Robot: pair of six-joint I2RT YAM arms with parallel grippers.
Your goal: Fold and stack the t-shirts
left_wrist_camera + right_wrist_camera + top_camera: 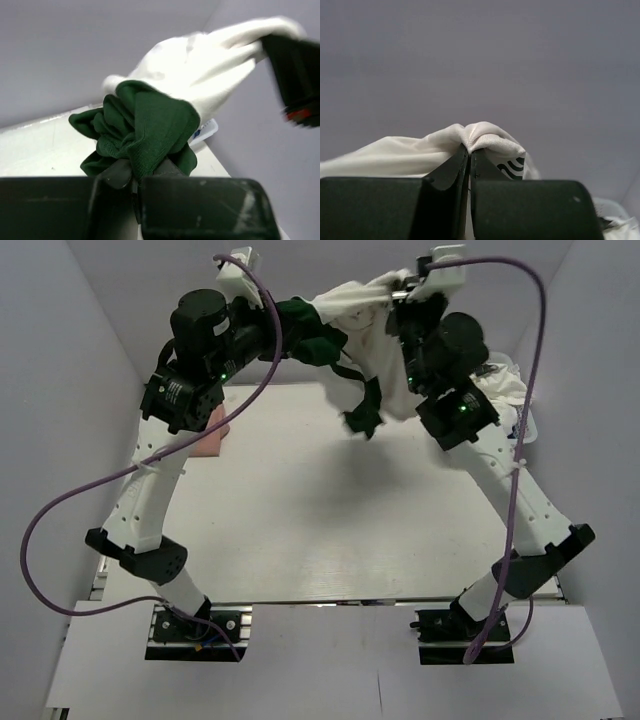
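Presently at the opening-out step, judged from the hang. Observed above the 12 o'clock edge of the table: white green-sleeved t-shirt, slung in the air between both arms, crumpled, not yet flat. Noted salmon-pink t-shirt lying at 9 o'clock. Found left gripper clamped on the bunched green sleeve; right gripper pinched shut on its white cloth. Next move, as assessed: draw apart to tauten, then lower flat onto table centre; risk of sleeve slipping free.
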